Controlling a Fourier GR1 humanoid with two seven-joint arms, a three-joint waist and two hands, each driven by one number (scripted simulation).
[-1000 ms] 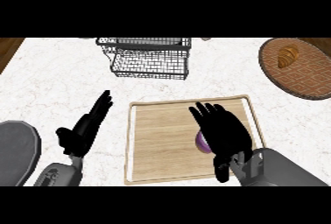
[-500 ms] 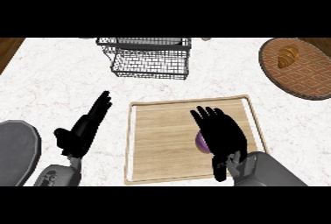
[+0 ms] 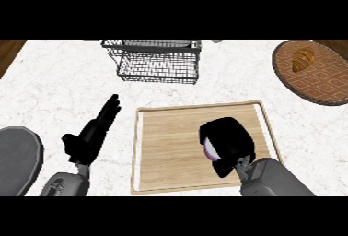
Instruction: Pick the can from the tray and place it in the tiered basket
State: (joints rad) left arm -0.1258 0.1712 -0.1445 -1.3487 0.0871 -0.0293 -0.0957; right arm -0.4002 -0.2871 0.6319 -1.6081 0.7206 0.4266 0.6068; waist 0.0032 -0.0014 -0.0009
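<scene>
Right hand (image 3: 228,140) now curled round purple can (image 3: 211,150) on tray (image 3: 163,138), fingers spread earlier; grasp made, lift toward basket (image 3: 158,62) next.

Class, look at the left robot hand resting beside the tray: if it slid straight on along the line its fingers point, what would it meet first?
Probably the wire tiered basket: the left robot hand points up-right over bare counter toward it, though depth is unclear.

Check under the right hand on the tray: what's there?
Under the right hand, curled over the wooden tray, a purple can shows only as a sliver at the hand's left edge. The rest of the can is covered.
</scene>
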